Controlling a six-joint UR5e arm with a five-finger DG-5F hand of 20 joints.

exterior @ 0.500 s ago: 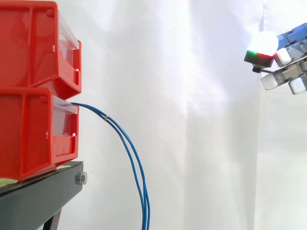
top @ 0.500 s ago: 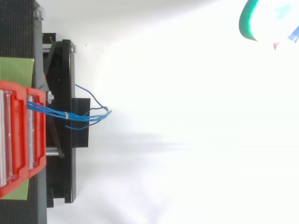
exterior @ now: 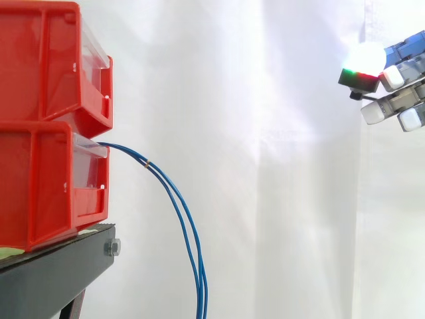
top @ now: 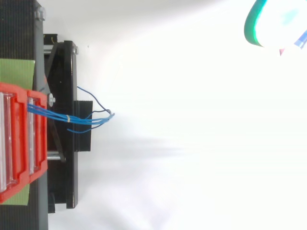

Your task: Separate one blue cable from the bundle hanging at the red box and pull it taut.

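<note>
the hand [exterior: 401, 94] hangs well apart from the blue cable bundle [exterior: 147, 163] at the lower red bin [exterior: 40, 179], its fingers [exterior: 373, 111] relaxed and holding nothing.

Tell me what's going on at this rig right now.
The robot's hand hangs open at the upper right of the side view, well away from the work and holding nothing. A bundle of blue cables comes out of the lower red bin on the black stand and droops slack. No cable has been separated or pulled yet.
</note>
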